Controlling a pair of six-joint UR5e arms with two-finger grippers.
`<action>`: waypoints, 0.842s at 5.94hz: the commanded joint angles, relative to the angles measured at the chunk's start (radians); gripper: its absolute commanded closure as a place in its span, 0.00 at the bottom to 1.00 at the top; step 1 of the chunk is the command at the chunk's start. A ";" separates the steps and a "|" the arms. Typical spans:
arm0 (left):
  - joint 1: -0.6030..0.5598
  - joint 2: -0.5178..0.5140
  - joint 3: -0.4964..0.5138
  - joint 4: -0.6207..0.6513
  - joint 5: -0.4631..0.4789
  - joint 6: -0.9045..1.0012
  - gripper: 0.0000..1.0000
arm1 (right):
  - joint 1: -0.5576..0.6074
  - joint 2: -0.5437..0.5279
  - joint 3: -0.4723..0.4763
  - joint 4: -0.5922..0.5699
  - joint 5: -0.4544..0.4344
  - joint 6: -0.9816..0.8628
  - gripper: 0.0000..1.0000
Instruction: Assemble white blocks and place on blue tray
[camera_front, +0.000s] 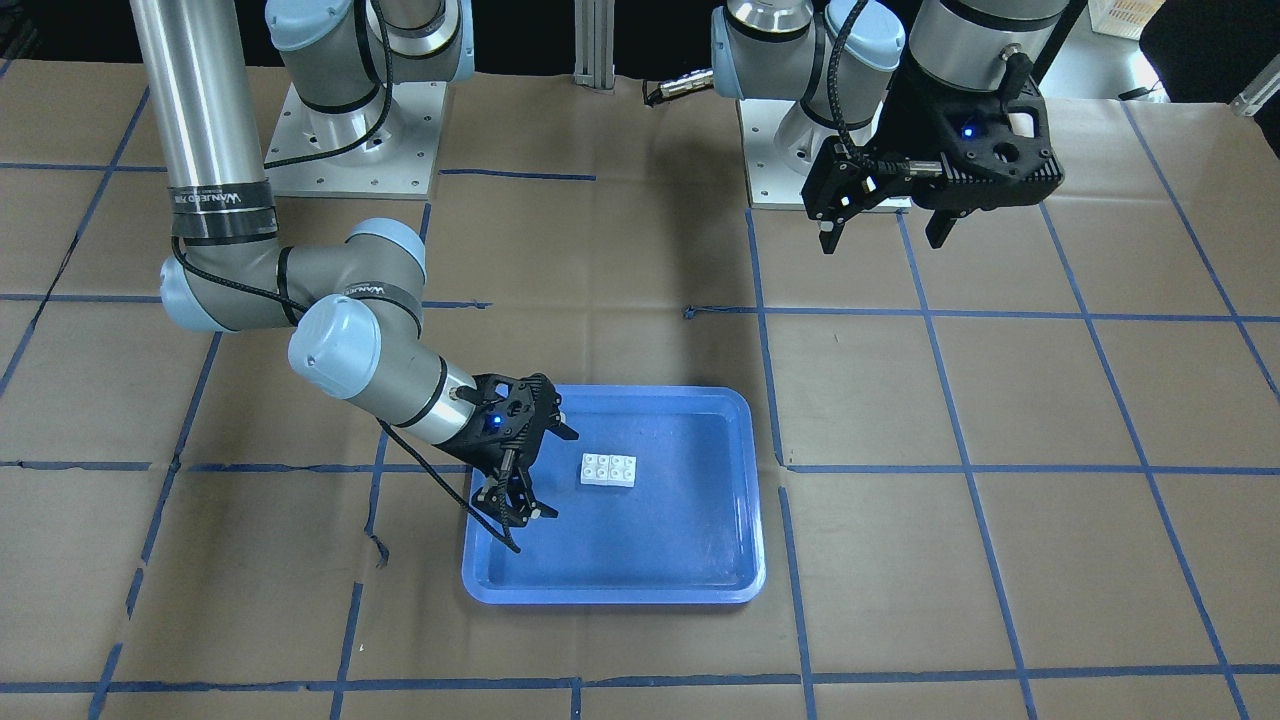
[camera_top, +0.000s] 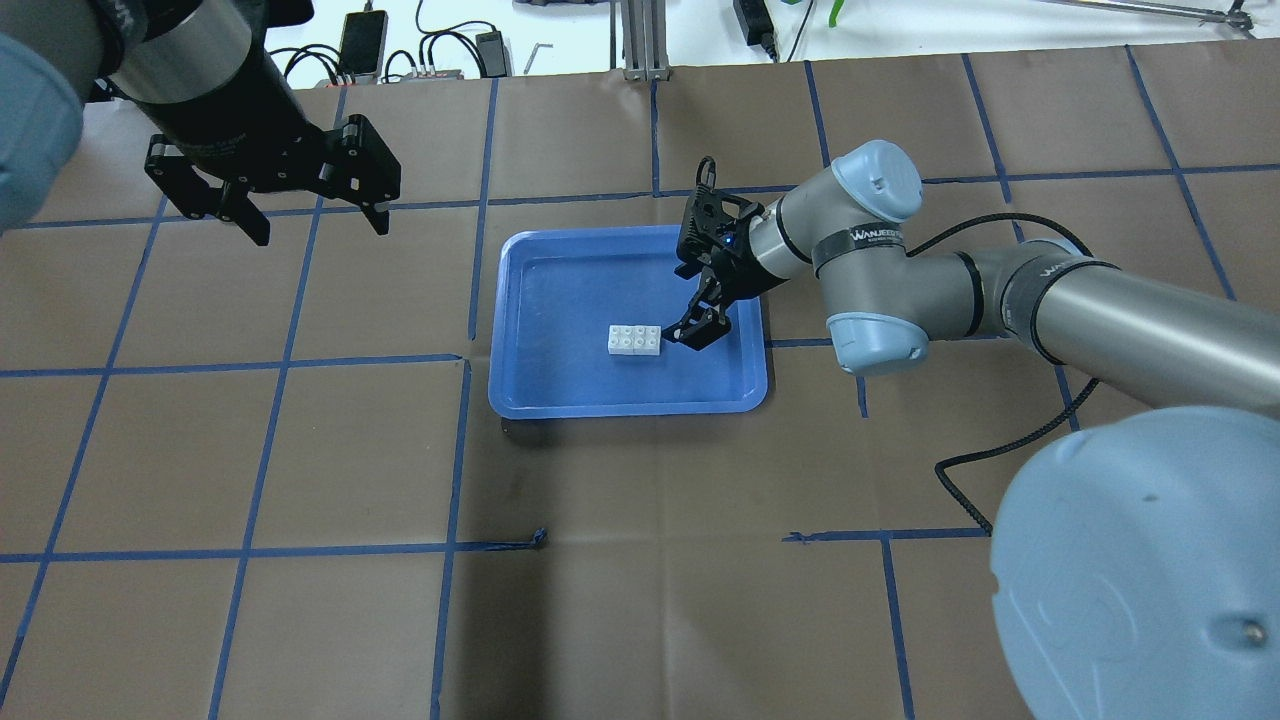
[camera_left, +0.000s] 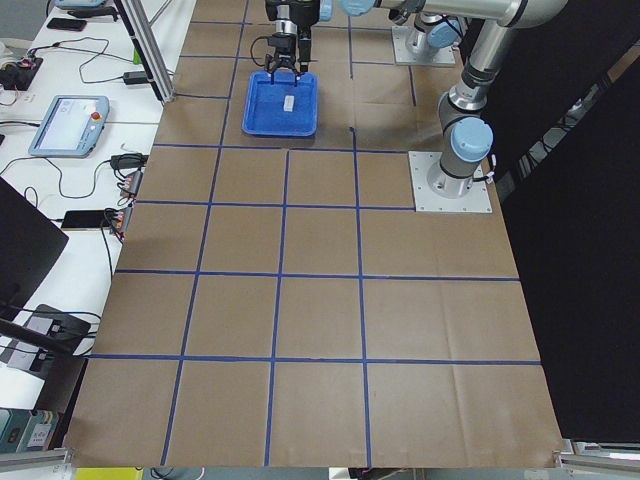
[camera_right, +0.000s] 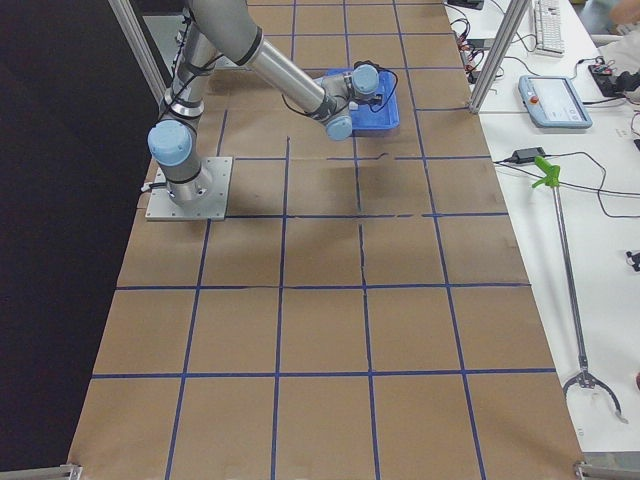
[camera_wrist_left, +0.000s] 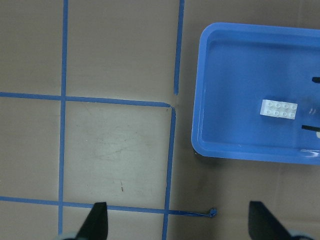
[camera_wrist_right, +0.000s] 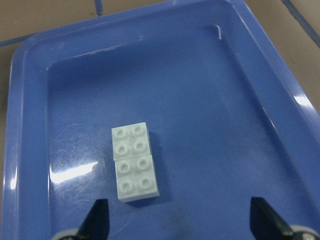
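Observation:
The two white blocks (camera_front: 608, 470) are joined into one 2x4 bar that lies flat, studs up, near the middle of the blue tray (camera_front: 610, 596). My right gripper (camera_front: 558, 474) is open and empty. It hangs low over the tray just beside the bar's end, not touching it. In the right wrist view the bar (camera_wrist_right: 134, 161) lies ahead of the open fingertips (camera_wrist_right: 95, 222), on the tray (camera_wrist_right: 20, 125). My left gripper (camera_front: 885, 238) is open and empty, raised high and well away from the tray. Its camera looks down on the tray (camera_wrist_left: 210, 145) and the bar (camera_wrist_left: 279, 108).
The table is covered in brown paper with a grid of blue tape lines (camera_top: 290, 363). The two arm base plates (camera_front: 350, 140) stand at the robot's side. A phone and cables (camera_top: 360, 40) lie beyond the far edge.

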 joint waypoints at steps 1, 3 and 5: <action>-0.001 0.000 0.000 0.000 0.002 -0.001 0.01 | -0.008 -0.107 -0.009 0.120 -0.176 0.249 0.00; -0.002 -0.003 -0.002 0.000 0.002 -0.001 0.01 | -0.037 -0.225 -0.101 0.439 -0.328 0.433 0.00; -0.002 -0.003 -0.003 0.002 0.005 -0.001 0.01 | -0.047 -0.261 -0.291 0.787 -0.497 0.724 0.00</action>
